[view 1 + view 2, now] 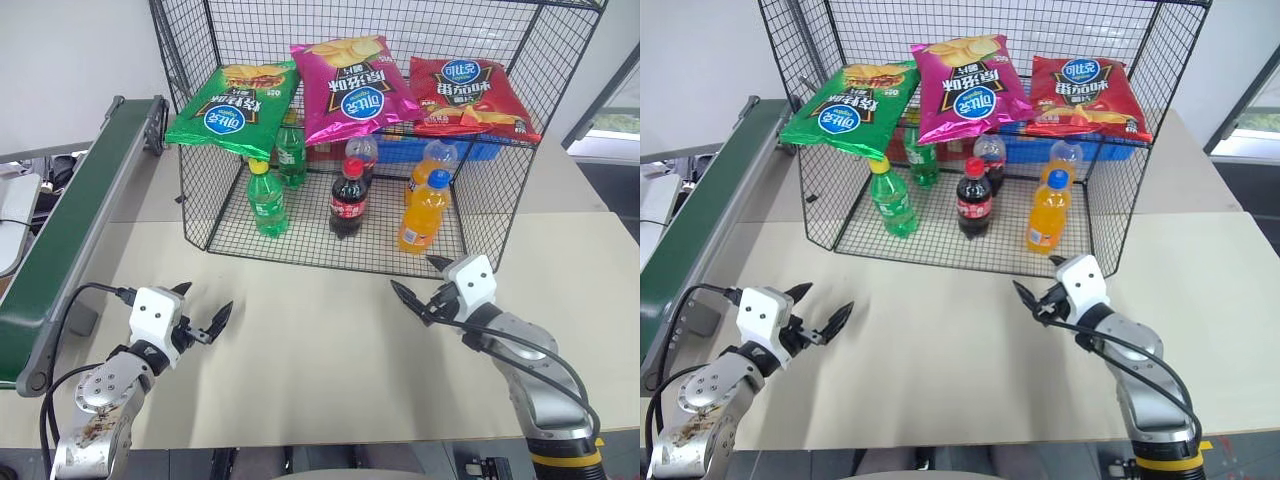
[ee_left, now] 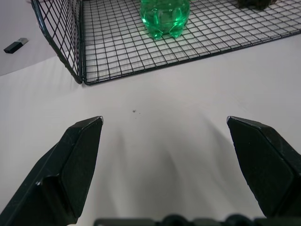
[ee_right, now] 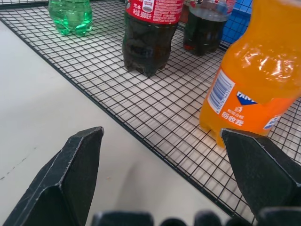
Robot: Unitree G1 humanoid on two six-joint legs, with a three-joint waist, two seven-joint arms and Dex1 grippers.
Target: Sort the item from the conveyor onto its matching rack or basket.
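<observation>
The shiny green crisp bag [image 1: 235, 105] lies on the left end of the upper wire shelf of the black wire-mesh rack [image 1: 196, 190], its near corner hanging over the shelf edge. The dark green conveyor [image 1: 70, 230] runs along the table's left side with nothing on the stretch in view. My left gripper [image 1: 207, 300] is open and holds nothing, low over the table in front of the rack's left corner. My right gripper [image 1: 414, 274] is open too, just short of the rack's front edge by the orange bottle [image 3: 254, 75].
A magenta bag [image 1: 350, 85] and a red bag [image 1: 470, 95] share the upper shelf. On the lower floor stand green bottles [image 1: 266, 198], a cola bottle [image 1: 348, 198] and orange bottles, with a blue crate [image 1: 470, 150] behind. Bare cream table [image 1: 320, 350] lies between my grippers.
</observation>
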